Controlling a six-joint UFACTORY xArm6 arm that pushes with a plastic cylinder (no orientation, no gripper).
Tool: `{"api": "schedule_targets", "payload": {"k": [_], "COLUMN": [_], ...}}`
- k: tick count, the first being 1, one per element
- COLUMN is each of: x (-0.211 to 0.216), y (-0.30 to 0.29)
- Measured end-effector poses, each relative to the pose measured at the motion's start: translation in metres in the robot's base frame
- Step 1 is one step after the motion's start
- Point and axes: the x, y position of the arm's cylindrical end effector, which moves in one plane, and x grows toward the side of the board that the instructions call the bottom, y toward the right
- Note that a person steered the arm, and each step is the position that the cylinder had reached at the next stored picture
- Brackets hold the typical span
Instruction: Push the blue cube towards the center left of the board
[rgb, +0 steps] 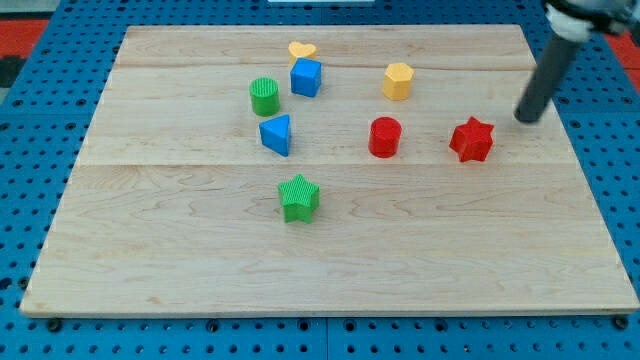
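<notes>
Blue cube (306, 77) touching yellow heart (302, 50), near green cylinder (264, 96).

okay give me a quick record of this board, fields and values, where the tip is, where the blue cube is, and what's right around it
tip: my tip at the view's right, up-right of the red star, apart from it
target: blue cube, upper middle of the board
touching target: yellow heart looks to touch its top edge
left of target: green cylinder
below target: blue triangle
contact with target: none

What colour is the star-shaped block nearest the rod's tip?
Red: the red star sits just left of my tip, seen in the camera view.
</notes>
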Motion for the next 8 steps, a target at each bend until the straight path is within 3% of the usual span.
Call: {"api": "schedule_targets", "payload": {"k": [1,2,3,4,5,8], "x": [-0.056,-0.07,-0.032,-0.049,-0.065,-0.09], "y": [-0.078,-0.176,-0.219,-0.286,-0.328,-0.372]}}
